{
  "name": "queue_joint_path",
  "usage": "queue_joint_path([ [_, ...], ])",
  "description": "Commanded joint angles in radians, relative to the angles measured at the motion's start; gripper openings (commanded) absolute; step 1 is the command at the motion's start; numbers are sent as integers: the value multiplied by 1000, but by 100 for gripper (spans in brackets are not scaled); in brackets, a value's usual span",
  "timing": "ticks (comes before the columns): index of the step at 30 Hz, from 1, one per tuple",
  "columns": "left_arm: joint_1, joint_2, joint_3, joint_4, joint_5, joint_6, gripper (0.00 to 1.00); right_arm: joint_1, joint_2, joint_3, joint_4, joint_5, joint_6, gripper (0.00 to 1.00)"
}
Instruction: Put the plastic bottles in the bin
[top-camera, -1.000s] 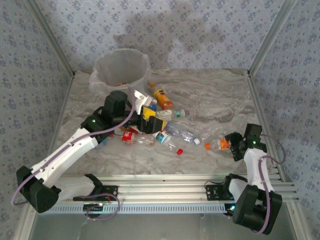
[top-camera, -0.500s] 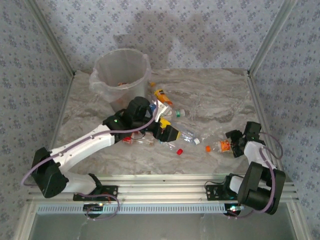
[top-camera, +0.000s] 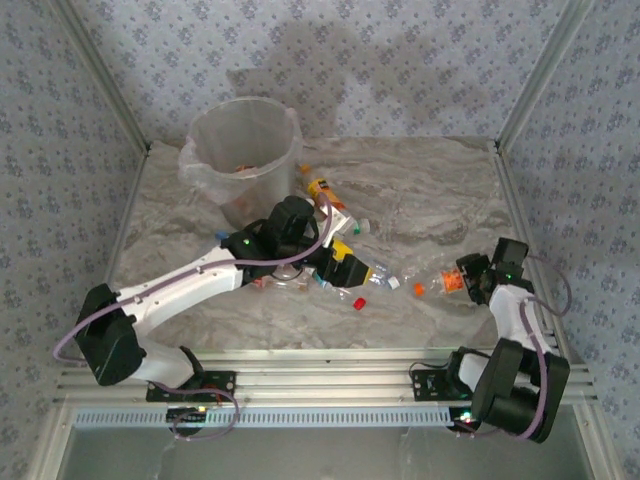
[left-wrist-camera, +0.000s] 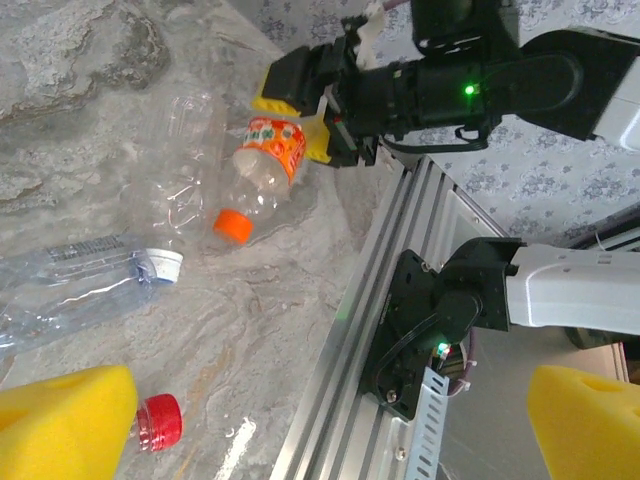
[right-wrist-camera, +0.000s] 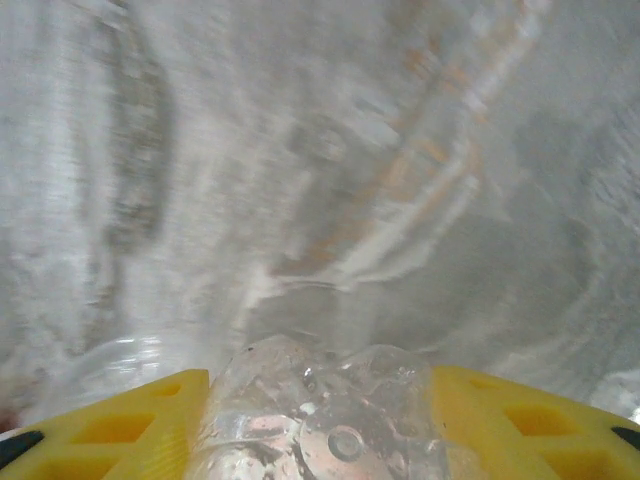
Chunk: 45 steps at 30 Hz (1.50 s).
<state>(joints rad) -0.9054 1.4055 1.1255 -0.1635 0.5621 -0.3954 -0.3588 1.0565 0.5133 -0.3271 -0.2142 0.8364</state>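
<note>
while bottles (top-camera: 322, 189) litter the table (top-camera: 440, 190), the bin (top-camera: 232, 195) (bag-lined) holds something orange (top-camera: 240, 168).

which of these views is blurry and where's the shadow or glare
Right wrist view: the table is smeared and streaky, and only the clear bottle between the right fingers reads fairly sharp. Left wrist view: crisp, though the left fingers look slightly soft. Top external view: soft, with dark shadows on the back wall.

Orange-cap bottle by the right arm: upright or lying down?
Lying down. The bottle lies sideways on the table, cap away from the right gripper, whose jaws flank its base.
</note>
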Motion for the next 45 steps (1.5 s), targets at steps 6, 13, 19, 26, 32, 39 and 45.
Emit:
queue_joint_path([
  [6,-6,52,44,107,90,-13,100,63,-128,157,-116,-55,-86,52],
  [13,-10,126,90,143,123,-8,100,215,-145,303,-142,-112,-87,52],
  [19,-26,141,91,182,46,5,100,401,-102,407,-130,-124,-67,52],
  [26,-48,140,104,134,-77,56,100,584,-40,494,-130,-112,-58,52],
  [32,-52,134,103,124,-128,47,95,678,-17,518,-119,-98,-55,52],
  [39,-53,142,106,133,-147,15,88,725,-15,503,-102,-102,-52,52],
  [45,-53,129,129,61,-165,39,84,732,-15,507,-171,-19,-85,51],
])
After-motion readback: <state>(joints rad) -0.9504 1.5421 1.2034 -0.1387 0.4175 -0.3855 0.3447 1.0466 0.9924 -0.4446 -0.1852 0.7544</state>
